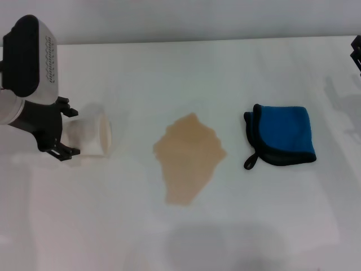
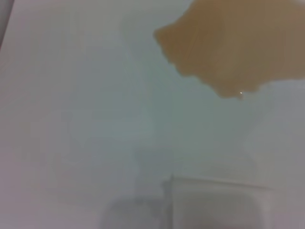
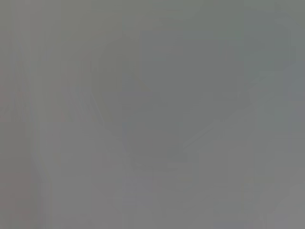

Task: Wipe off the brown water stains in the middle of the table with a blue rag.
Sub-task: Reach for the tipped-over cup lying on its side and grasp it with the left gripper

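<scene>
I'm looking at a lab-style test bench: bare white table (image 1: 186, 68), plain grey wall (image 1: 197, 17) behind.

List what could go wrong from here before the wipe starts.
1. The left tool is around a paper cup lying on its side, mouth toward the brown water stains; moving it could spill more or drag through the patch.
2. The blue rag lies untouched beside the stains, and only an edge of the right tool shows.
</scene>
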